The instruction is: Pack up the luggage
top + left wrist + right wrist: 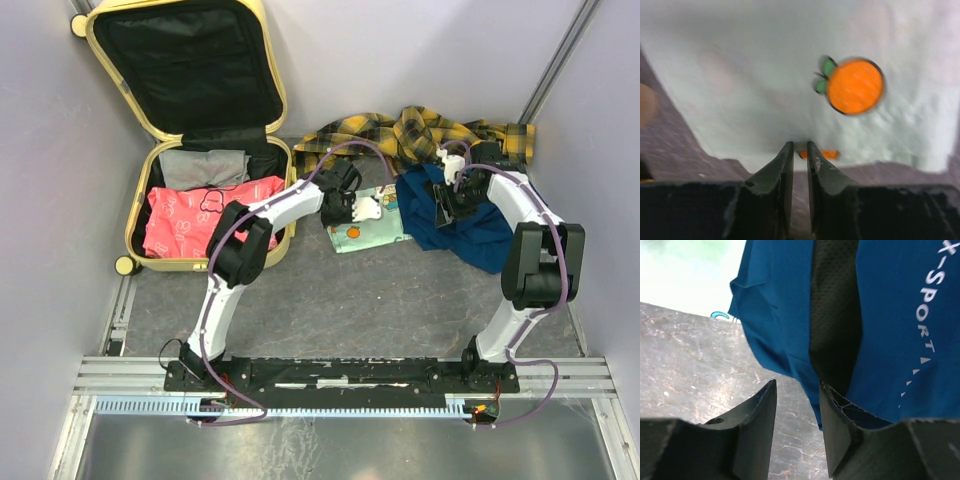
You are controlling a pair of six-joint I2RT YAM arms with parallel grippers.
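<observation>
With the luggage point(185, 60) open at the far left corner of the worktop point(380, 300), my left jaws sit nearly closed at the hem of the mint cloth point(750, 75), grip unclear, my right jaws spread by the blue shirt point(890, 300); so thin a pinch could drop the cloth short

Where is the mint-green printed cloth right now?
In the top view the mint-green cloth lies mid-table, between the luggage and the blue garment, at the left gripper.
</observation>
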